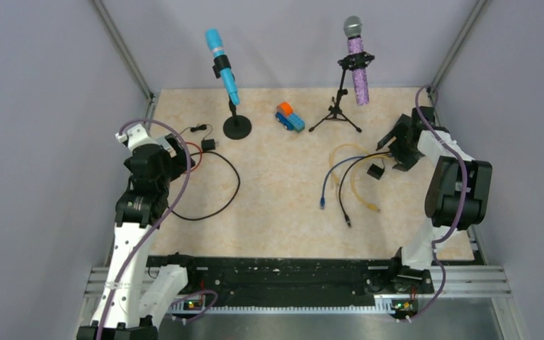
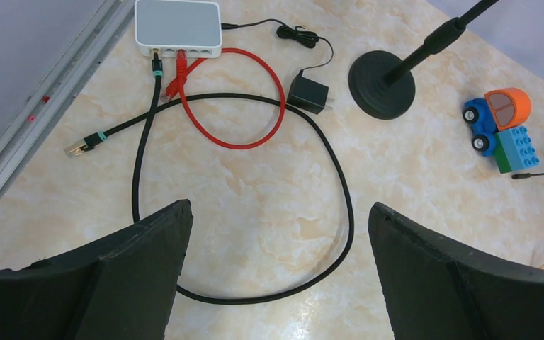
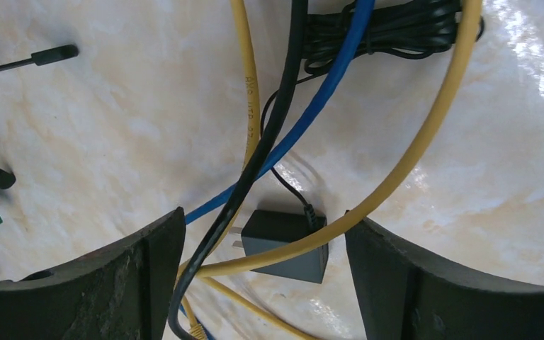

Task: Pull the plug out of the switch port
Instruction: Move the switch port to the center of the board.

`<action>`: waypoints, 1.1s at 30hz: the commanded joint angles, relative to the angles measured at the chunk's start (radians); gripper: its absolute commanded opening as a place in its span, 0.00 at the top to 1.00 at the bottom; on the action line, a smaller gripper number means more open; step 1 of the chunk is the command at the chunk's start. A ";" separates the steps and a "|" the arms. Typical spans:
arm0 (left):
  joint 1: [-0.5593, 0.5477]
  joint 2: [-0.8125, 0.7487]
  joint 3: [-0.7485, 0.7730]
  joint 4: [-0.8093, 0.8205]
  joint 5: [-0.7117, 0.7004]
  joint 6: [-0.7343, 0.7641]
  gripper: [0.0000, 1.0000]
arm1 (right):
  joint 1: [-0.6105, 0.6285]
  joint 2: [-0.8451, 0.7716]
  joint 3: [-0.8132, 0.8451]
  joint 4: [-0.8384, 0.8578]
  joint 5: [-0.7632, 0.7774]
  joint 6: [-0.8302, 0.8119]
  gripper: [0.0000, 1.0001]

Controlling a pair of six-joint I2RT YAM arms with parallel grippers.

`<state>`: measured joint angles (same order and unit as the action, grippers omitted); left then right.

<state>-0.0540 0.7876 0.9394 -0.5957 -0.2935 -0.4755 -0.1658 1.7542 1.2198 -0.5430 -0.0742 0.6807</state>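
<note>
Black fingers of the left gripper (image 2: pixel 280 207) fill the bottom of the left wrist view. They are set wide apart with only bare table (image 1: pixel 283 212) and a loop of black cable (image 2: pixel 340 184) between them, and nothing is gripped. Beyond them, a small white box (image 2: pixel 178 28) is seen at the far left edge of the table. The black cable and a red cable (image 2: pixel 269 78) are plugged into its near face. A black power adapter (image 2: pixel 307 94) lies just beside the red loop, and a round stand base (image 2: pixel 381 83) and a toy truck (image 2: pixel 499 124) are noted further right.

The right gripper (image 3: pixel 263 219) is likewise found open. Its fingers stand well apart and are closed on nothing. A small dark adapter block (image 3: pixel 283 244) lies on the table between them. A yellow cable (image 3: pixel 404 163) is draped over the block, and a blue cable (image 3: pixel 312 113) and a second black cable (image 3: pixel 273 120) run past just to its left. A bundled black lead (image 3: pixel 389 32) is seen at the top of that view.

In the top view, the right gripper is positioned low over the far right part of the table, where those three cables converge. Their free ends are spread toward the table's middle. The switch port cannot be made out. The spot where the cables meet is covered by the gripper, and no switch box is shown in the right wrist view. Whether any plug is seated there cannot be told.
</note>
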 commanded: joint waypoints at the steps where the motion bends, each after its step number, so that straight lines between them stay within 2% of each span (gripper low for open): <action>1: 0.003 0.004 0.007 0.056 0.036 0.015 0.01 | 0.007 0.021 0.024 0.060 -0.127 -0.052 0.20; 5: 0.003 0.022 0.013 0.063 0.059 0.015 0.01 | 0.024 0.034 0.013 0.049 -0.154 -0.099 0.24; 10: 0.003 0.039 0.021 0.065 0.085 0.012 0.01 | 0.055 0.031 -0.004 0.017 -0.115 -0.149 0.24; 14: 0.003 0.040 0.018 0.072 0.092 0.009 0.01 | 0.092 0.000 -0.045 -0.005 -0.108 -0.214 0.29; 19: 0.003 0.049 0.020 0.081 0.102 0.014 0.01 | 0.151 -0.078 -0.153 -0.037 -0.095 -0.280 0.31; 25: 0.003 0.074 0.030 0.091 0.126 0.017 0.01 | 0.160 -0.261 -0.311 -0.055 -0.136 -0.331 0.33; 28: 0.003 0.081 0.030 0.101 0.148 0.015 0.01 | 0.160 -0.363 -0.354 -0.069 -0.135 -0.325 0.28; 30: 0.003 0.086 0.031 0.106 0.160 0.014 0.01 | 0.160 -0.430 -0.350 -0.073 -0.127 -0.302 0.20; 33: 0.003 0.087 0.030 0.115 0.177 0.011 0.01 | 0.160 -0.502 -0.279 -0.092 -0.001 -0.251 0.11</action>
<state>-0.0540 0.8753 0.9401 -0.5457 -0.1520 -0.4686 -0.0147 1.3556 0.8642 -0.6117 -0.1757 0.3908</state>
